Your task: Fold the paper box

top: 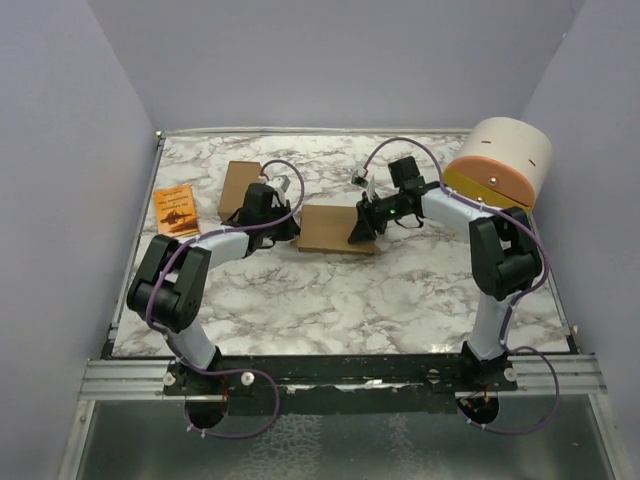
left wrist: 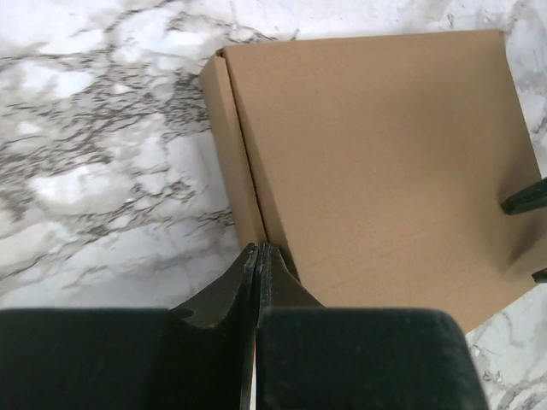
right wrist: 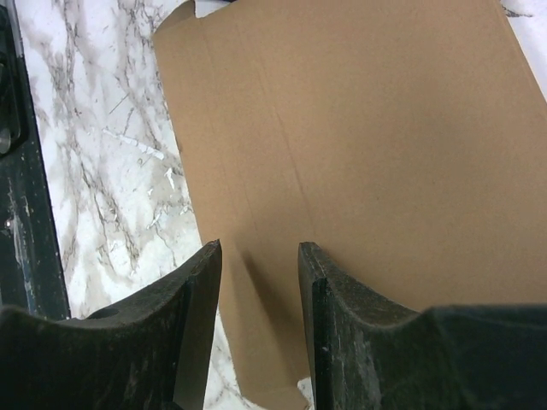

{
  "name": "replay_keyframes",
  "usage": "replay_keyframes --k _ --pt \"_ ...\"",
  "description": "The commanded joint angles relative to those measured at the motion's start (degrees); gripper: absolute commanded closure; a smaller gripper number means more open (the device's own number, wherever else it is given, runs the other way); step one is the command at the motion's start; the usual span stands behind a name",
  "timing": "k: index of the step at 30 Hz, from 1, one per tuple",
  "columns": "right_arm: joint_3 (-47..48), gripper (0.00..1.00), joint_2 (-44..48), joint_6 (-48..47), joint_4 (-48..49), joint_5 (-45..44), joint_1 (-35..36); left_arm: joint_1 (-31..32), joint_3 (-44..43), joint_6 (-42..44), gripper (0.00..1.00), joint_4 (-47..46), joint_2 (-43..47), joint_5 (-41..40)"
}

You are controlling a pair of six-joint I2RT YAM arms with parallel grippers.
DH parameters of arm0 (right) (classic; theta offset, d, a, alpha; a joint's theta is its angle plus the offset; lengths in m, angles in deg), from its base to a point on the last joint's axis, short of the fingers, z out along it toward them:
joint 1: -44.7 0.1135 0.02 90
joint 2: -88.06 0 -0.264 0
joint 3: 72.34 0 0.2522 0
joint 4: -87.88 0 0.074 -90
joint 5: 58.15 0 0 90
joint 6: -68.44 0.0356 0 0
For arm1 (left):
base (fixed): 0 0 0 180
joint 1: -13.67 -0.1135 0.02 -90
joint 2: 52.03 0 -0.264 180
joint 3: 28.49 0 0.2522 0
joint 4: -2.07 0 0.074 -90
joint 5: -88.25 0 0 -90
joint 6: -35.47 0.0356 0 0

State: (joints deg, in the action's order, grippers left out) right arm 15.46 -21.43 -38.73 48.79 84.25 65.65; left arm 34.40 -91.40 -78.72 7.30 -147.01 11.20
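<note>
Dead centre of the overhead view sat the paper box (top: 335, 228), a shallow brown cardboard shape lying flat on the marble desk (top: 330, 300), with an arm closing on it from each side.

The left fingers (top: 283, 228) were at the box's left end. In the left wrist view those fingers (left wrist: 256, 273) were pressed tight together, no gap at all and nothing visible between them. Their joined tip was right against the box (left wrist: 376, 162), at the seam where the narrow side wall (left wrist: 235, 154) met the broad top panel.

Over on the right end were the right fingers (top: 362, 228). In the right wrist view they (right wrist: 201, 299) stood partly spread, a clear gap between the two, and the plain cardboard panel (right wrist: 359, 145) showed through that gap and filled the upper frame. Whether they pressed on the card or only hovered above it, I could not tell. The left wrist camera caught two dark tips (left wrist: 526, 201) of that pair at its right edge, over the box's far side.

Up in the left part of the overhead frame, a narrower cardboard box (top: 238, 188) lay just behind the left arm, with an orange booklet (top: 176, 211) beside it. A white and orange drum (top: 500, 160) filled the upper right corner.
</note>
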Motion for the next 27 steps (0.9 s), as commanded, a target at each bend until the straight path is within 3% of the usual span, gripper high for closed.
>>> replay_keyframes --k 1,7,12,15,17,22,27 --pt "1.87 0.59 -2.15 0.47 -1.07 1.33 0.05 0.01 -0.26 -2.58 1.00 -6.43 -4.20 13.42" --pt "1.91 0.59 -2.93 0.69 -1.38 0.18 0.06 -0.40 1.38 -3.10 1.00 -6.47 -2.53 13.67" --pt "1.73 0.58 -2.74 1.00 -1.43 -2.29 0.06 -1.38 -0.05 0.50 1.00 3.50 1.56 0.92" --pt "1.60 0.59 -3.78 0.97 -1.66 -3.89 0.06 -1.86 0.95 0.82 1.00 4.43 5.35 -3.68" --pt "2.09 0.59 -5.27 0.56 -2.54 -4.65 0.06 -1.88 1.79 0.26 0.99 2.23 7.59 -1.13" --pt "2.33 0.59 -5.97 0.21 -3.07 -4.52 0.05 -1.20 3.39 -5.49 0.98 -10.01 6.11 15.19" --pt "2.39 0.58 -5.44 -0.20 -3.23 -3.20 -0.16 1.05 0.87 -4.66 0.99 -8.15 -2.49 18.06"
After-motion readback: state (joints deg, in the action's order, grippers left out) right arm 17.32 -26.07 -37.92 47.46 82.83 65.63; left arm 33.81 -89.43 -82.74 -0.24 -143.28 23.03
